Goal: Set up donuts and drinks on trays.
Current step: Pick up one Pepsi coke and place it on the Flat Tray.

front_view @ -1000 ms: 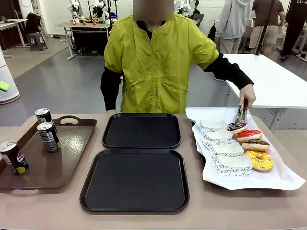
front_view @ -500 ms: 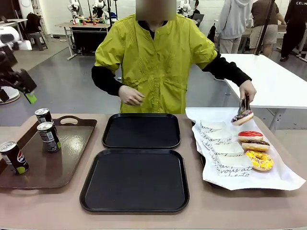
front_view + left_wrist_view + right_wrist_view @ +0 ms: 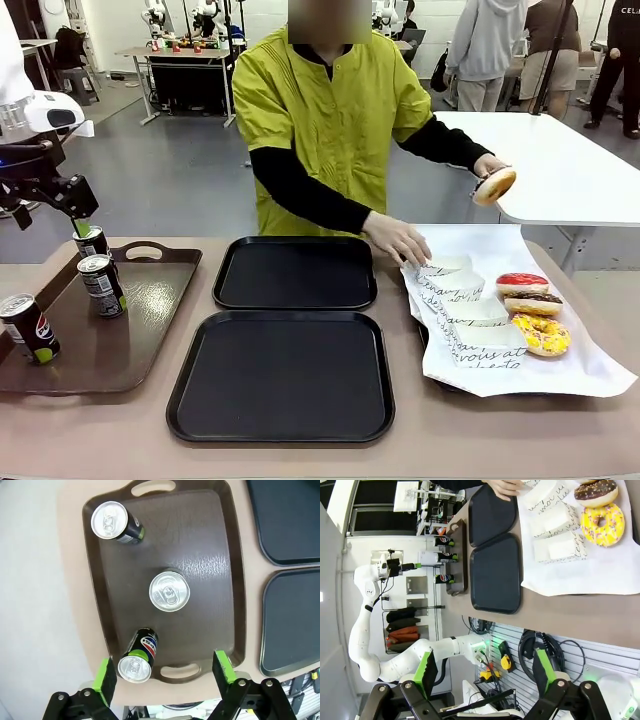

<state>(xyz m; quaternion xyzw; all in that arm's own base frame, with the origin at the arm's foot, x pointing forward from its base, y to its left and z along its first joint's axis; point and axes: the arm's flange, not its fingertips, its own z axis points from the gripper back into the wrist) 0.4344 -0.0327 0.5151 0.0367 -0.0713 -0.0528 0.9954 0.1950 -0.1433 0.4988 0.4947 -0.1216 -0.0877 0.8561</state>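
Brown handled tray [image 3: 150,322], white printed paper [image 3: 572,376], white table [image 3: 575,160]

Brown tray [image 3: 150,310] clipped by front view's left edge, black trays [image 3: 295,525] by left wrist view's right edge

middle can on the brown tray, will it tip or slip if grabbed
The middle can is slim and upright, so a sideways nudge would likely tip it. Its smooth round wall may slip in a loose grip. The glossy brown tray probably lets it slide.
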